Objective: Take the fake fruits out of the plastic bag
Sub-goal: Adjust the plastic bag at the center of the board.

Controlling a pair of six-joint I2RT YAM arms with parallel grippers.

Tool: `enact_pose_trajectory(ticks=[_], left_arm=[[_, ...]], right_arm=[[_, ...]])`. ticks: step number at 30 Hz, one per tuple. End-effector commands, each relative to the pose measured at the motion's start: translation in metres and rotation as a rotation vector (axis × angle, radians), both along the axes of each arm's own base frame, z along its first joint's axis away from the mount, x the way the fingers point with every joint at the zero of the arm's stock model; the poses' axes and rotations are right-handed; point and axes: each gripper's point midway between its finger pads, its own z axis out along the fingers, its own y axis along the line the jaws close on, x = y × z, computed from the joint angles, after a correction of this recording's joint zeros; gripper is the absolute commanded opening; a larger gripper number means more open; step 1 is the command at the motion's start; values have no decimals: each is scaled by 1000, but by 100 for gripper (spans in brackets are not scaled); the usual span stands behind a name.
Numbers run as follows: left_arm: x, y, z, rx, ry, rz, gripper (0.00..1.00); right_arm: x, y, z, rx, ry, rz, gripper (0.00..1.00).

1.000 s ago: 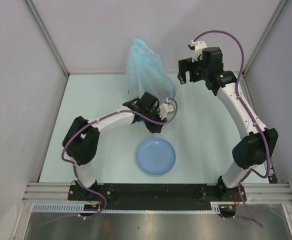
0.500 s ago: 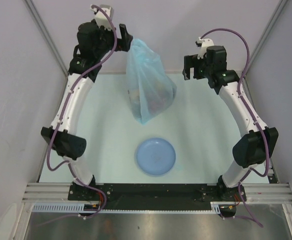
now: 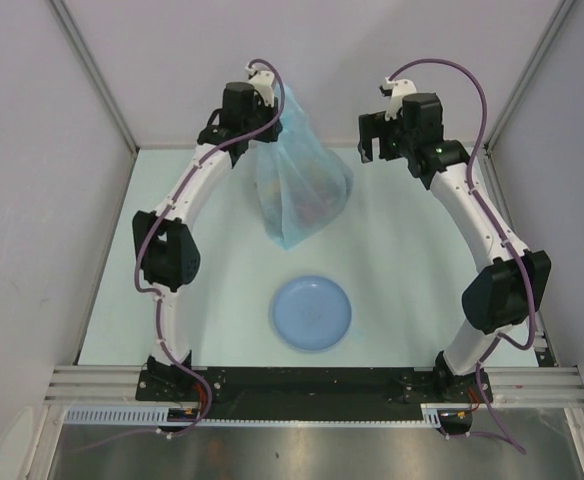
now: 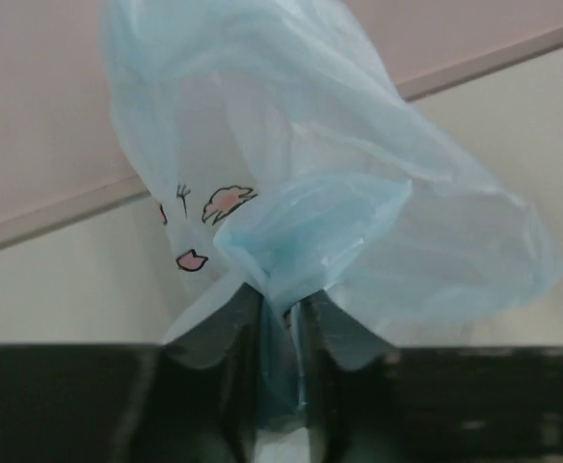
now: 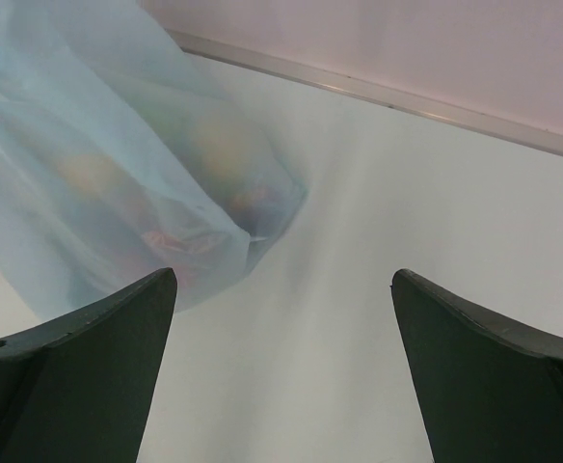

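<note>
Up at the far side of the bench [image 3: 412, 260], left tool [image 4: 274, 333] is clamped narrow on a bunched fold of the plastic bag [image 3: 297, 175], with film squeezed between both fingers [image 4: 214, 338] in the left wrist view. Tool body there is only a dark blurred band along the bottom edge. Bag stands up by itself. In the top view its long axis runs from the gripped end by the back wall toward the arm bases, tapered lower corner pointing at the light-blue plate [image 3: 312, 312], with a gap between corner and plate. The bag bottom rests on the bench. Fake fruits [image 5: 219, 145] are all inside the bag and seen only through the film: soft yellowish, tan and reddish blobs in the right wrist view, a reddish-purple patch low in the bag from above. Which fruit is which cannot be made out, and no count is possible. Only part of the cartoon print shows, pink marks and a few black strokes, in the left wrist view; bag top is cut off there. Right tool [image 3: 372, 140] is spread wide, gripping nothing, raised to the right of the bag and apart from it. Its finger bases are cropped by the frame in its own view.
</note>
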Motion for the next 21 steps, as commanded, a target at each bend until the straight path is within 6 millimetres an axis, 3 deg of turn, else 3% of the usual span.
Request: enact_pose_trajectory(ticks=[1,2,4,6,7,8,9,10,11,12,13,15,16,18,20,21], left_arm=[[-28,12,49,-34,-57,-41,15],[-40,18,65,-43,-72,-36,7],[-63,23,78,-45,-81,-71,3],[-102,36,89,-20,-101,-106,3],[-116,41,57,4,-37,-116,3],[-129,48,56,39,-57,-128,4],[-150,55,73,41,-116,-130,5],[-161,60,67,52,-120,-128,6],[-172,65,31,77,-63,-125,6],[-183,69,39,71,-104,-116,7],[-189,70,15,77,-58,-118,11],[-195,72,6,62,-30,-107,20],[-197,74,-2,59,-9,-92,30],[-199,78,-8,49,12,-58,34],[-202,86,-13,63,12,-21,36],[-203,90,-13,70,9,-4,36]], right_arm=[[16,3,22,7,-76,-6,99],[16,7,26,6,-85,6,99],[15,14,26,-9,-94,29,98],[11,30,32,-37,-117,79,98],[10,38,32,-43,-121,99,98],[8,48,35,-40,-130,126,98],[3,62,49,-27,-159,158,98],[1,73,53,-15,-163,180,98],[2,84,54,4,-161,200,99],[2,93,74,38,-197,214,99],[-3,109,86,90,-202,244,99],[4,131,84,128,-191,276,100],[2,143,110,168,-238,289,100],[14,164,97,169,-228,305,100],[15,183,110,209,-257,331,100],[21,195,101,222,-251,352,100]])
